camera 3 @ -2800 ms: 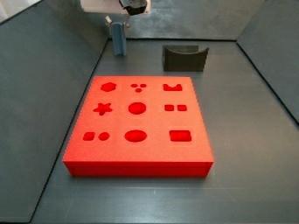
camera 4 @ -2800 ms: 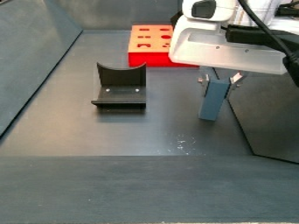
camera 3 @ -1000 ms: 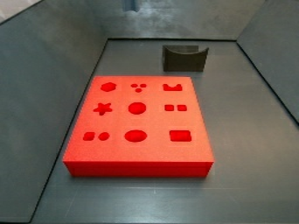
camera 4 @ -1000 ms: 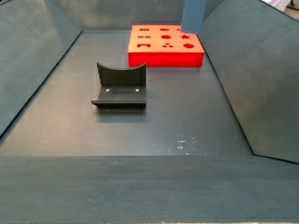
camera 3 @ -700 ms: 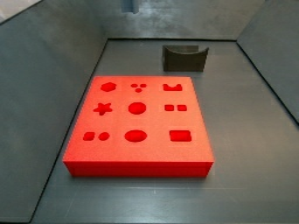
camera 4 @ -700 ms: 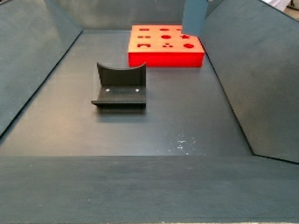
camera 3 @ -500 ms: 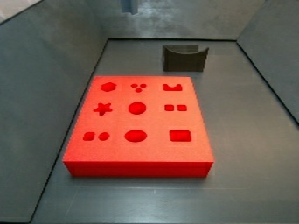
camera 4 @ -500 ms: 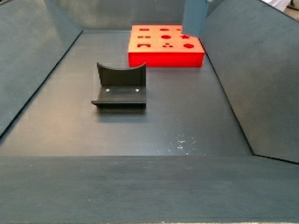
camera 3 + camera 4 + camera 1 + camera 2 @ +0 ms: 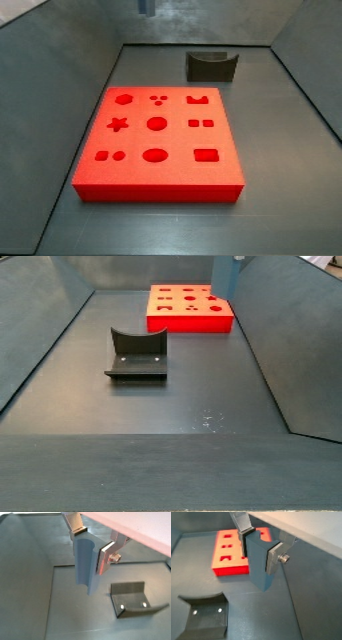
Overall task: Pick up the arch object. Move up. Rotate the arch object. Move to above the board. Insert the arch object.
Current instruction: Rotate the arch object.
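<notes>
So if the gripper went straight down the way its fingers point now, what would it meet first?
Probably the bare floor. The gripper holds the arch object high up, and only grey floor shows below the piece's tip; the fixture and the board lie off to the sides.

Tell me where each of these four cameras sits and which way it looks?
Wrist view: on the arm, looking down past the gripper holding the slim blue-grey arch object; dark fixture below.
Wrist view: same gripper, thick red board beyond.
Side view: above the board's short end; no robot.
Side view: across the floor; fixture, board shared.
</notes>
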{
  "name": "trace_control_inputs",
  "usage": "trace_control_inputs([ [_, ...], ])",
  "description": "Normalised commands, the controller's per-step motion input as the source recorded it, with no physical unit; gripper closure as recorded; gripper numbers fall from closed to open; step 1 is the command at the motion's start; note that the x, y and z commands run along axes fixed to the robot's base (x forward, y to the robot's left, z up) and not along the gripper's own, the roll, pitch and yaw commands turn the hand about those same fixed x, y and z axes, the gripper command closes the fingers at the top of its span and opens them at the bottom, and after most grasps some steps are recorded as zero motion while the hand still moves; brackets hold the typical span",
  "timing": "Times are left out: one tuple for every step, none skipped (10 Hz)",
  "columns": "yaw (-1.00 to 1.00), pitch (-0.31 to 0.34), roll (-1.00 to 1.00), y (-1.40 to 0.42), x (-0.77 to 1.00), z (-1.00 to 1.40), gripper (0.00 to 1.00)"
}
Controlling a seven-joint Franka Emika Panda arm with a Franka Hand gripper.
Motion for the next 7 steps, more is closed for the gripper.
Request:
trace_control_inputs([
  [-0.74,0.178,-0.1,0.02,0.05,0.01,1.0],
  [-0.43,0.147,-0.09,0.02,0.06,0.01,1.0],
  [-0.21,0.121,-0.09,0.02,0.06,0.01,1.0],
  [-1.0,0.018,-0.01,-0.02,0.08,0.0,1.0],
  [-1.0,0.017,-0.01,-0.02,0.07,0.0,1.0],
  [-1.0,0.018,-0.02,-0.01,0.07,-0.01,1.0],
  [-1.0,0.019,-0.02,0.0,0.06,-0.01,1.0],
])
